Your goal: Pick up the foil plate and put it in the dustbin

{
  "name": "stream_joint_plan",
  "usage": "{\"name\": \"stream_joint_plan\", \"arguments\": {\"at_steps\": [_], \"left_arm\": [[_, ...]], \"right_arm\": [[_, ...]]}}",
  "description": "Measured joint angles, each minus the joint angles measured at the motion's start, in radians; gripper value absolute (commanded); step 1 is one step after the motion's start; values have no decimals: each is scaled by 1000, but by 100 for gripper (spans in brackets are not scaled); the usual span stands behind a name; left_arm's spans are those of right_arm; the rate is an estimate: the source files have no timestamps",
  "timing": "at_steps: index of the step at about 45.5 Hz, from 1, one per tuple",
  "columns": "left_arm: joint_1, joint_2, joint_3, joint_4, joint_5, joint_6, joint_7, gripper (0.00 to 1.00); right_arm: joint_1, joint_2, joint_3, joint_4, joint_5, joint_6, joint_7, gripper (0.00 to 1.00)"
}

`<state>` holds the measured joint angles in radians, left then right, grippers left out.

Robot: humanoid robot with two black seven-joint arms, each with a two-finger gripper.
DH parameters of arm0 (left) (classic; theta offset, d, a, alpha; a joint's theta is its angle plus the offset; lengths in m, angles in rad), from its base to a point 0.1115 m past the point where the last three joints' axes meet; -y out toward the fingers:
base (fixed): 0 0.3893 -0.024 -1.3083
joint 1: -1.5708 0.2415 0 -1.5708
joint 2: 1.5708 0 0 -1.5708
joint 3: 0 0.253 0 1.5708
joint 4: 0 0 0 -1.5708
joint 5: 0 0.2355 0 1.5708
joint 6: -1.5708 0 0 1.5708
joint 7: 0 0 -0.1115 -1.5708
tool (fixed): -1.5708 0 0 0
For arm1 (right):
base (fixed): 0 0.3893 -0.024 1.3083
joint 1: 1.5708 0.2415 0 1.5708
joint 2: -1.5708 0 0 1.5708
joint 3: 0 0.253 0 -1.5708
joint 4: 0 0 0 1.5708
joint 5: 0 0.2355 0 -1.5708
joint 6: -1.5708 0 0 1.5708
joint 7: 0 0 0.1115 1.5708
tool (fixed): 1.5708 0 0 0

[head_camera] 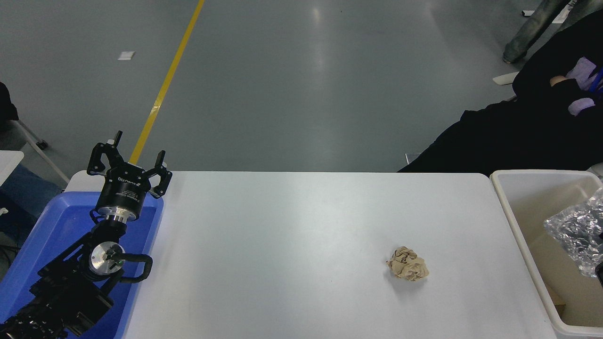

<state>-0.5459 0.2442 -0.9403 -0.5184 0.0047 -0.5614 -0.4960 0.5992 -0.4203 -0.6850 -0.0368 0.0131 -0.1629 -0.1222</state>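
Note:
The foil plate (575, 233), crumpled shiny silver, hangs at the right edge of the head view over the inside of the dustbin (511, 221), a cream-white bin standing against the table's right end. A dark sliver of my right gripper (599, 275) shows just below the foil at the picture's edge; the rest is out of view, so its hold on the foil cannot be made out. My left gripper (129, 160) is open and empty, parked at the lower left above the blue tray.
A small crumpled brown paper ball (408, 270) lies on the white table (282, 245), right of centre. A blue plastic tray (56, 235) sits at the table's left end under my left arm. A person in dark clothes (518, 132) sits at the far right.

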Motion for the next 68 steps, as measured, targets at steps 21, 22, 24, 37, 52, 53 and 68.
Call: {"name": "stream_joint_plan", "arguments": {"at_steps": [21,22,24,37,52,53,68], "left_arm": [[0,0,0,0,0,0,0,98],[0,0,0,0,1,0,0,98],[0,0,0,0,0,0,0,98],[0,0,0,0,0,0,0,98],[0,0,2,0,0,0,1,98],[0,0,2,0,1,0,1,98],[0,0,3,0,1,-1,1,98]], "right_arm": [[15,-6,11,12,1,-61,1,88],[16,-6,11,13,1,-62,1,88],[18,-7,11,16,1,-63,1,88],[91,-70,11,167,1,-61,-1,92],[352,-265,-119,658,2,-41,-4,100],[371,-272,-137,691,2,-39,-4,100],[827,-336,-494,1182,2,121,-3,100]]}}
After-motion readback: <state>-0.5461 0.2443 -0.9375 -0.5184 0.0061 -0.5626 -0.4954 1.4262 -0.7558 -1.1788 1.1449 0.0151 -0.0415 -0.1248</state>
